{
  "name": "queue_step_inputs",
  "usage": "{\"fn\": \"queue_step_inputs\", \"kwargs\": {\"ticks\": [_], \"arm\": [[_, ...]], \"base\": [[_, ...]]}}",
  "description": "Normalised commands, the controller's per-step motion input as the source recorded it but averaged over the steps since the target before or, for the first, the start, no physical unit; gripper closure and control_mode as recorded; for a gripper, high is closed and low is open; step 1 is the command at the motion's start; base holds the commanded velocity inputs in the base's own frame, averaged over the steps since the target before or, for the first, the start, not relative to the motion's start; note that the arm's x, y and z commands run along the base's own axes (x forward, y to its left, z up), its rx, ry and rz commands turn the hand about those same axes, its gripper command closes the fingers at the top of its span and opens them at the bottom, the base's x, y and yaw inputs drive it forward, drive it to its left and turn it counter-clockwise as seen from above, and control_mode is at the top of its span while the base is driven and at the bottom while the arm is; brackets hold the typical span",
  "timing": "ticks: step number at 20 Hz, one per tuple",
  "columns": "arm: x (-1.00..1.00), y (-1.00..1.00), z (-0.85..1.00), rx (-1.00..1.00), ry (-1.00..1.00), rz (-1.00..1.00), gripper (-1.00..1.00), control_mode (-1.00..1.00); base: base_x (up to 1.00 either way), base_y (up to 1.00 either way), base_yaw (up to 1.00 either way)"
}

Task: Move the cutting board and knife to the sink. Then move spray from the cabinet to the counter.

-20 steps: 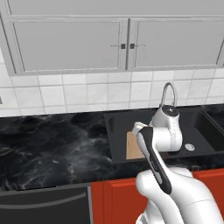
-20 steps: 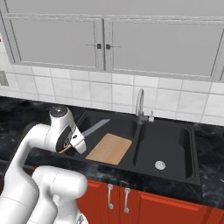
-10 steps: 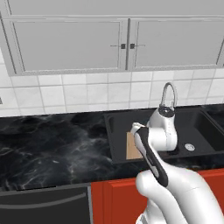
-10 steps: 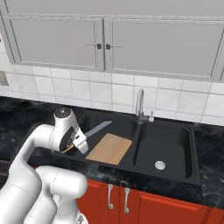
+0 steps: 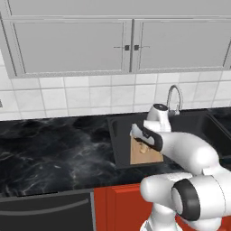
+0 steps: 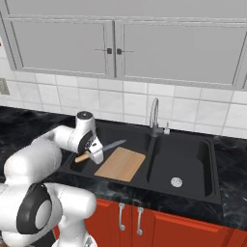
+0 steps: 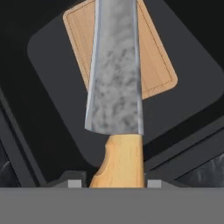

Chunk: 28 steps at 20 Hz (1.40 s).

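Hand view puts the gripper (image 7: 114,183) at six o'clock, clamped on the yellow handle of the knife (image 7: 116,78), blade reaching toward twelve. Beyond it, the cutting board (image 7: 153,57) already lies in the sink (image 7: 52,65). Best lowered gently before letting go, I judge, so the blade settles flat on or beside the board.

Wall: white square tiles (image 5: 81,97) with thin grey joints, between the worktop and the upper cabinets.
Upper cabinets: pale grey doors (image 6: 62,46) with framed panels and small dark knobs (image 6: 110,50) where two doors meet.
Lower cabinets: red fronts (image 6: 159,226) with silver handles (image 6: 120,216).
Appliance: a dark front with a long bar handle (image 5: 45,214), under the worktop at the left.
Outlet: a small plate (image 6: 4,87) on the tiles at the left.
Light: even and soft.
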Motion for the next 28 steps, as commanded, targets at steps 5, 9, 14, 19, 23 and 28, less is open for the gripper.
{"fn": "queue_step_inputs", "kwargs": {"ticks": [5,9,14,19,23,28], "arm": [[0.53,-0.14,-0.17,0.02,0.12,0.00,1.00,-1.00],[0.24,-0.05,-0.35,0.00,0.01,-0.09,1.00,-1.00],[0.24,-0.09,-0.38,0.00,0.00,-0.13,1.00,-1.00],[0.24,-0.11,-0.34,0.00,0.00,-0.12,1.00,-1.00],[0.23,-0.04,-0.31,0.00,0.00,-0.08,1.00,-1.00],[0.24,-0.06,-0.31,0.00,0.00,-0.04,1.00,-1.00]], "base": [[0.00,0.00,0.00],[0.00,0.00,0.00],[0.00,0.00,0.00],[0.00,0.00,0.00],[0.00,0.00,0.00],[0.00,0.00,0.00]]}}
